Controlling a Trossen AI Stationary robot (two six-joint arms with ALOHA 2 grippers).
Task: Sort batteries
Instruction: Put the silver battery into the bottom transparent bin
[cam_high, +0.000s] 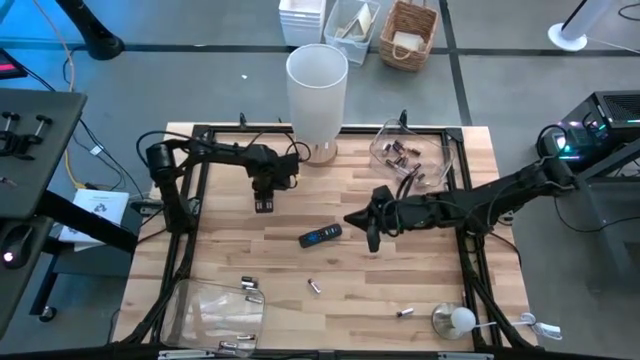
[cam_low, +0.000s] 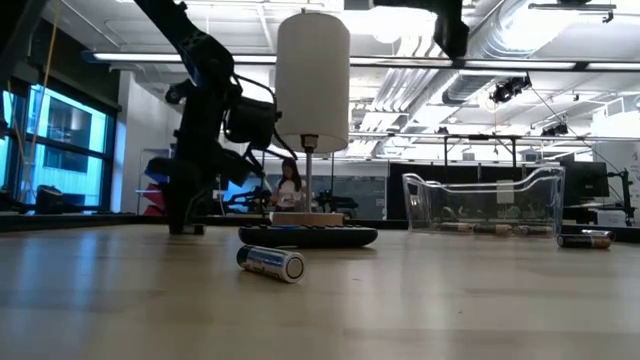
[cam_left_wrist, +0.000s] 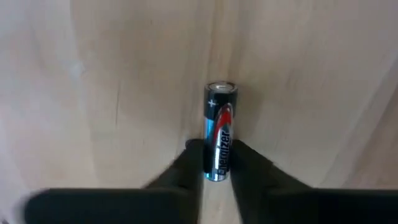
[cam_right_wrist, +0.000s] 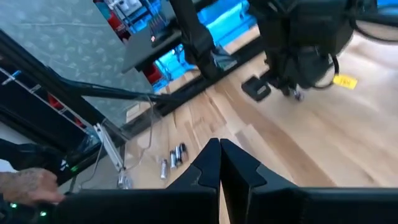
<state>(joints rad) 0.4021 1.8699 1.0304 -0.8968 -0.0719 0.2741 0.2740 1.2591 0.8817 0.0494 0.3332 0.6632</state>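
Observation:
My left gripper (cam_high: 263, 203) points down at the table's far-left part and is shut on one black-and-silver battery (cam_left_wrist: 219, 130). My right gripper (cam_high: 365, 225) hovers mid-table, shut and empty (cam_right_wrist: 219, 149), beside the flat black bar (cam_high: 320, 236). A clear tray (cam_high: 440, 150) at the far right has several batteries (cam_high: 405, 160) lying in it. Loose batteries lie on the wood near the middle (cam_high: 313, 286), near right (cam_high: 405, 313) and near left (cam_high: 250, 285). The low view shows one close up (cam_low: 270, 262). A second clear tray (cam_high: 215, 315) sits at the near-left corner. My left gripper pinches the battery's lower end (cam_left_wrist: 216, 168) between its two fingers (cam_left_wrist: 252, 165). The battery lies along the fingers, and its capped end (cam_left_wrist: 221, 88) points up, away from the wood. That end does not touch the table.
A tall white cylinder (cam_high: 317, 95) stands on a wooden base at the far edge, between the arms. A small white round object (cam_high: 455, 320) lies at the near right. A black frame (cam_high: 465, 250) borders the table. A person's hand (cam_right_wrist: 25, 183) shows beyond the table's edge.

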